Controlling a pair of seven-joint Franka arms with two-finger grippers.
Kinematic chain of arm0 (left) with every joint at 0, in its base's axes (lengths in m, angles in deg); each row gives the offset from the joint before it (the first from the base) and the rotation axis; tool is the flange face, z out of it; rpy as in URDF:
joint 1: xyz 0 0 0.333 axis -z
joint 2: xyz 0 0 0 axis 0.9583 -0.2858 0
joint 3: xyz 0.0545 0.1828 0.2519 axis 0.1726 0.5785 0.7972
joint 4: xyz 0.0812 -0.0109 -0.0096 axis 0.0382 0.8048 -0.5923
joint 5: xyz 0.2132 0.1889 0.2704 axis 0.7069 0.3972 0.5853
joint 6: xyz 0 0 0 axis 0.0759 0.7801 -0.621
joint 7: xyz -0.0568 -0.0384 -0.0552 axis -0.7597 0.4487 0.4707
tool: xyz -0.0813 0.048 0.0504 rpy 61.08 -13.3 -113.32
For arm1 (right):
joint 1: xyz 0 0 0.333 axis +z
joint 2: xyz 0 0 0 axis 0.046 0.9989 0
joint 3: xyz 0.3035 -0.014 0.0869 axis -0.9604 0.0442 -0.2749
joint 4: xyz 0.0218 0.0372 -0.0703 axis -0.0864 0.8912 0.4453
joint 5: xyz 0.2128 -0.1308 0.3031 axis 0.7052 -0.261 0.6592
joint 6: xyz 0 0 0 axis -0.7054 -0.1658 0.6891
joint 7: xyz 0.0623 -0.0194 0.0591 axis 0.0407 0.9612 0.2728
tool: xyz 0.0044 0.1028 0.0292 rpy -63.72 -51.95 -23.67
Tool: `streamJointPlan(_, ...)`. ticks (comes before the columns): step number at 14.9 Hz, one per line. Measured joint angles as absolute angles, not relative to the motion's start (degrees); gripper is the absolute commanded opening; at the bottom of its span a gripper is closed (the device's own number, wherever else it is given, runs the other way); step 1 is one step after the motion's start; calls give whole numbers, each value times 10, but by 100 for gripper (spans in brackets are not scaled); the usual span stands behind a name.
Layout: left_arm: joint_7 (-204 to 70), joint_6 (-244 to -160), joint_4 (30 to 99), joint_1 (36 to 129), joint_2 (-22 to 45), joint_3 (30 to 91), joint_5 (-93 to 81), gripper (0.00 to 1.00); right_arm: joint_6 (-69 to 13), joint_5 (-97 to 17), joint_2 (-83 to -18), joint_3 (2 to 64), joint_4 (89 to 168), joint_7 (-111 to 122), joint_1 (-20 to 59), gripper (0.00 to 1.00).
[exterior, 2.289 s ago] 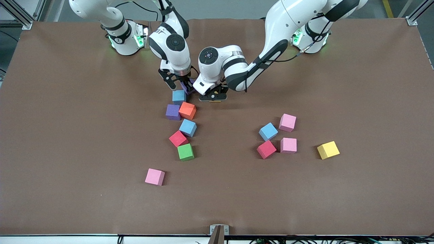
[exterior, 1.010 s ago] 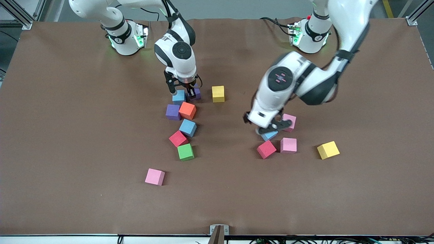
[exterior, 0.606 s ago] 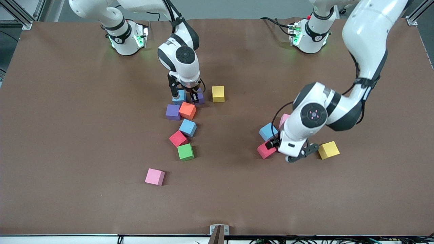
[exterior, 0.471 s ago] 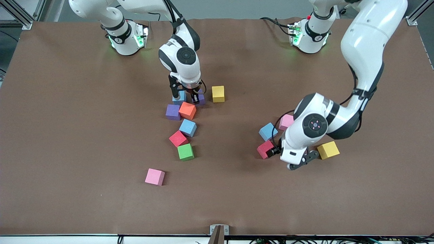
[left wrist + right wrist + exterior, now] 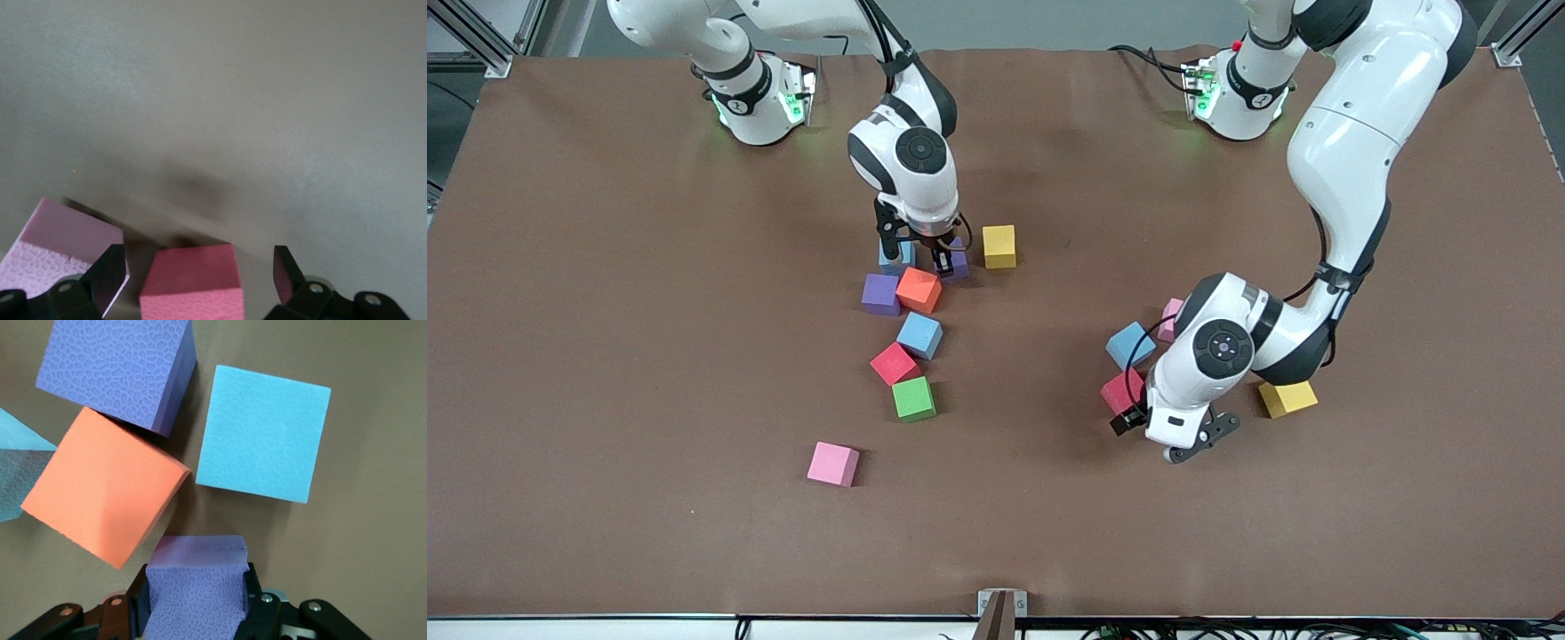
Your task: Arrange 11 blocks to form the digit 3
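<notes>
**Brown table, scattered cubes, digit barely begun**

Left gripper (image 5: 1169,433) is hanging wide open, straddling a red block (image 5: 191,283) beside the pink block (image 5: 63,243), likely lining up a pick. Right gripper (image 5: 925,252) is clamping a purple block (image 5: 195,590) beside the blue block (image 5: 262,442), seemingly placing it.
</notes>
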State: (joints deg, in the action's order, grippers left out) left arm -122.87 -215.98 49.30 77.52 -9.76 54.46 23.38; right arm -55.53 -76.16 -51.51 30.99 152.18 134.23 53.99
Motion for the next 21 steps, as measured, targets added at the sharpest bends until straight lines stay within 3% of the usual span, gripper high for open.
streamJointPlan(21, -1304, -2157, 510, 784, -96, 548, 235, 99, -551, -770, -501, 313, 1499, 1388, 556, 1)
